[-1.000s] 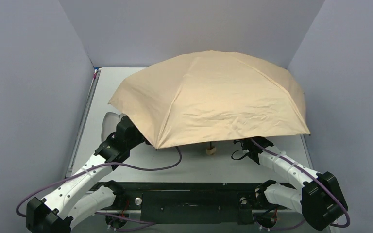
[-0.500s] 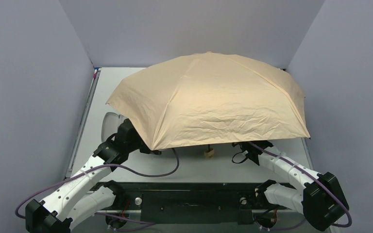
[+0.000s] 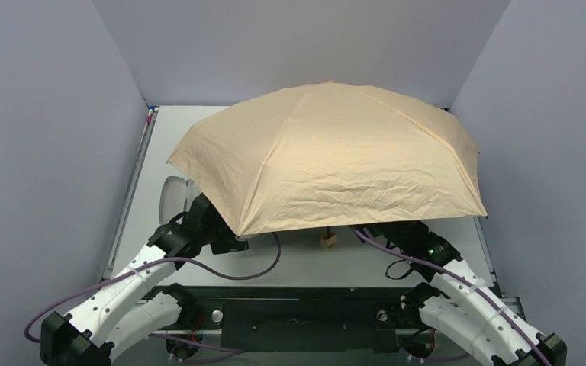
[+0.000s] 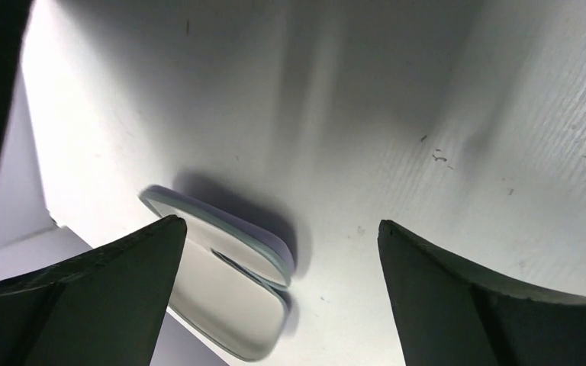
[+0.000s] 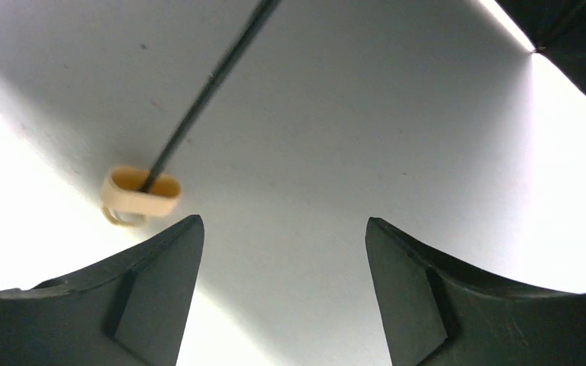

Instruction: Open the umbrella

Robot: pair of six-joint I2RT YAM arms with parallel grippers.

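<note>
Over the white table (image 3: 305, 267), the tan-beige fabric umbrella (image 3: 328, 160) stands fully spread, its small tan knob handle (image 5: 140, 194) down on the tabletop below a thin dark shaft (image 5: 206, 84). The left gripper (image 4: 278, 225) and the right gripper (image 5: 282, 221) both have their fingers spread wide and hold nothing. A pale grey hard case (image 4: 229, 313) lies open just beyond the left one.
</note>
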